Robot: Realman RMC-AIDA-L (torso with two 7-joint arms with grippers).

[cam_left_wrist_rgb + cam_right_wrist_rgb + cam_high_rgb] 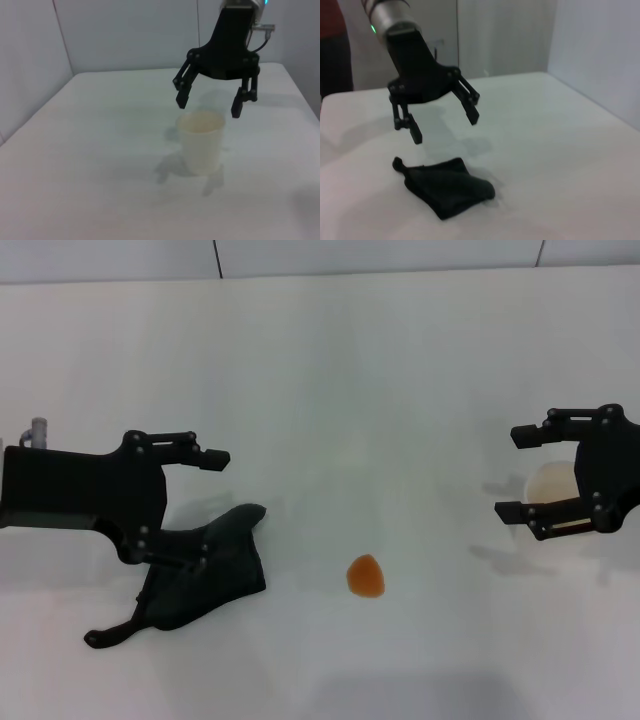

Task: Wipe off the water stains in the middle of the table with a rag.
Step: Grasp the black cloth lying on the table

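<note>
The rag point(205, 575) is a dark crumpled cloth lying on the white table point(350, 390) at the front left. My left gripper point(208, 510) is open and hangs just above the rag. The right wrist view shows that gripper point(445, 128) clear of the rag point(447, 187), not touching it. The water stain point(366, 576) is a small orange glossy blob to the right of the rag, with bare table between them. My right gripper point(512, 472) is open at the far right.
A whitish translucent cup point(555, 490) stands upright at the right, under my right gripper. In the left wrist view that gripper point(208, 106) hangs open just above the cup's rim point(201, 142). A wall runs along the table's far edge.
</note>
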